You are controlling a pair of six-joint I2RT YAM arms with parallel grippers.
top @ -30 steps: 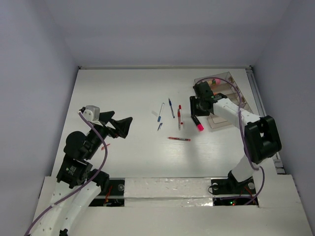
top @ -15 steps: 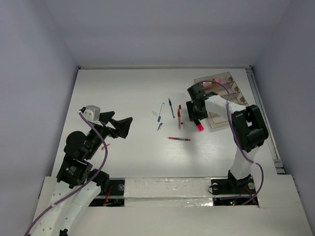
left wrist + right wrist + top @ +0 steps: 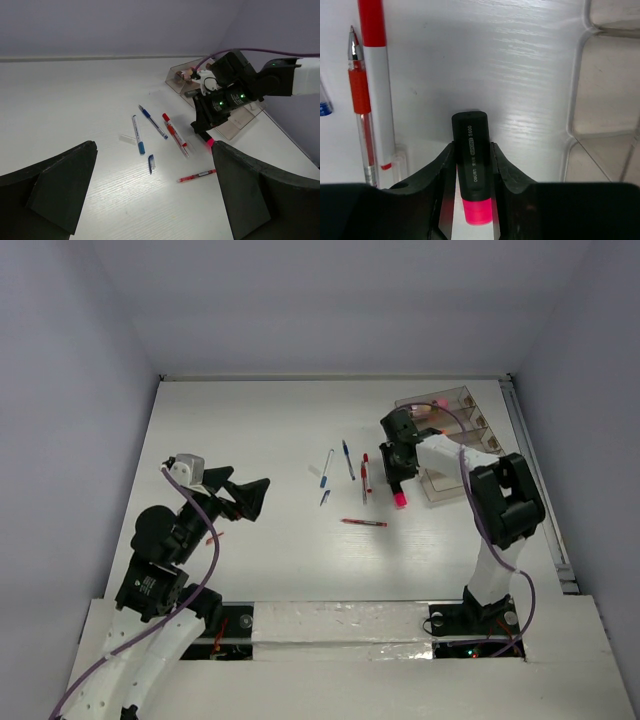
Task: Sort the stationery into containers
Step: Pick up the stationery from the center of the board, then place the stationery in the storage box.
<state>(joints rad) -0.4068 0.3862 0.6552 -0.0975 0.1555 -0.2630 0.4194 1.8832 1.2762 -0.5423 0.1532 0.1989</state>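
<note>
My right gripper (image 3: 398,478) is shut on the black barrel of a pink highlighter (image 3: 401,499), low over the table just left of the clear organiser (image 3: 486,445). In the right wrist view the fingers (image 3: 445,165) press both sides of the highlighter (image 3: 470,131), with its pink cap toward the camera. A pink item (image 3: 437,403) lies in the organiser's far compartment. My left gripper (image 3: 250,496) is open and empty above the table's left side; it also shows in the left wrist view (image 3: 157,200).
Two blue pens (image 3: 326,467) (image 3: 347,459), a red-and-white pen (image 3: 365,478), a small blue cap (image 3: 325,497) and a thin red pen (image 3: 364,523) lie mid-table. The red pens (image 3: 375,85) lie just left of my right fingers. The organiser's edge (image 3: 577,90) is to their right.
My right gripper has moved down onto the highlighter and closed around its barrel. The left arm has not moved.
</note>
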